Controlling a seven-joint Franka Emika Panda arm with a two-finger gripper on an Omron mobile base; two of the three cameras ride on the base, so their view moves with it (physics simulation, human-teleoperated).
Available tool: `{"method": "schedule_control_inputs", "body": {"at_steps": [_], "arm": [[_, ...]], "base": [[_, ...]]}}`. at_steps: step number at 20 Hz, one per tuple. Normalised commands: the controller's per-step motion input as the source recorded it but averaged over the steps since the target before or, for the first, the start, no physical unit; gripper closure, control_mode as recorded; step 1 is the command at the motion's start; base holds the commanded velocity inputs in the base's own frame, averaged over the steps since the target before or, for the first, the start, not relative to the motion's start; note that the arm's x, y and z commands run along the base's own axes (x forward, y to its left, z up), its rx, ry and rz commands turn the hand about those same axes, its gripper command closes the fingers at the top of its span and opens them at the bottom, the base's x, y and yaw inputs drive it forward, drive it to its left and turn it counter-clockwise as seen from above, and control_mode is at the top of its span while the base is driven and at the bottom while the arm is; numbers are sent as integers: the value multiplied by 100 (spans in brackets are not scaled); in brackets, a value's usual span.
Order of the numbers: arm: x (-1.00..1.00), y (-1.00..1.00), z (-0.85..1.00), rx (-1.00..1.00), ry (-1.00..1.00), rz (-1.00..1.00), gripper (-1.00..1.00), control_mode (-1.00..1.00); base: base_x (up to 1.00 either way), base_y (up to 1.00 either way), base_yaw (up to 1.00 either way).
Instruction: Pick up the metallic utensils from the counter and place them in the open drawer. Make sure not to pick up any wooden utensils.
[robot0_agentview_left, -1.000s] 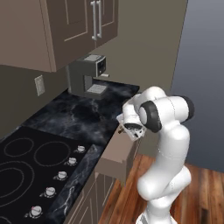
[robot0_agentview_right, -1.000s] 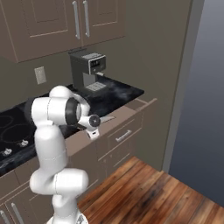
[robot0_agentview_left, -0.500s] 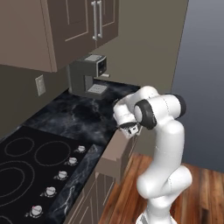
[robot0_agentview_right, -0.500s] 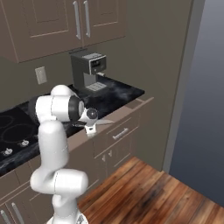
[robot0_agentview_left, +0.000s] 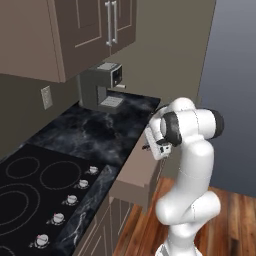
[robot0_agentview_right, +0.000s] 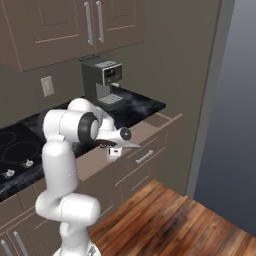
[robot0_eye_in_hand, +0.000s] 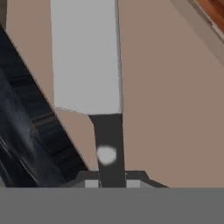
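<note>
My gripper (robot0_agentview_right: 114, 149) is shut on the kitchen knife (robot0_agentview_right: 125, 145), clamped on its dark handle with the silver blade pointing away over the open drawer (robot0_agentview_right: 159, 124). In the hand view the blade (robot0_eye_in_hand: 85, 57) and handle (robot0_eye_in_hand: 108, 140) run up from my gripper (robot0_eye_in_hand: 111, 181) over the drawer's pale beige inside (robot0_eye_in_hand: 170, 96). The black marble counter (robot0_eye_in_hand: 17, 131) edges the left. From the left base view my gripper (robot0_agentview_left: 158, 149) hangs over the taupe drawer (robot0_agentview_left: 134, 172) beside the counter (robot0_agentview_left: 90, 132). The small silver utensil and the wooden spoons are out of view.
A grey coffee machine (robot0_agentview_left: 102, 86) (robot0_agentview_right: 102, 80) stands at the counter's far end under brown wall cabinets (robot0_agentview_left: 75, 30). A black cooktop with knobs (robot0_agentview_left: 35, 185) lies at the near left. The drawer front has a silver bar handle (robot0_agentview_right: 145, 156). Wood floor (robot0_agentview_right: 165, 220) lies below.
The hand has swung a little and come slightly lower over the drawer, still holding the knife. The knife now lies more level.
</note>
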Motion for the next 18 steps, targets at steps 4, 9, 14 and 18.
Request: {"method": "schedule_control_inputs", "body": {"at_steps": [4, 9, 14, 18], "arm": [[-99, -100, -72, 28, -12, 0, 100, -100], [-100, -100, -84, 19, -12, 0, 100, -100], [-100, -100, -97, 6, -6, 0, 100, -100], [-100, -100, -97, 0, 0, 0, 100, -100]], "base": [[0, 0, 0], [0, 0, 0], [0, 0, 0], [0, 0, 0]]}}
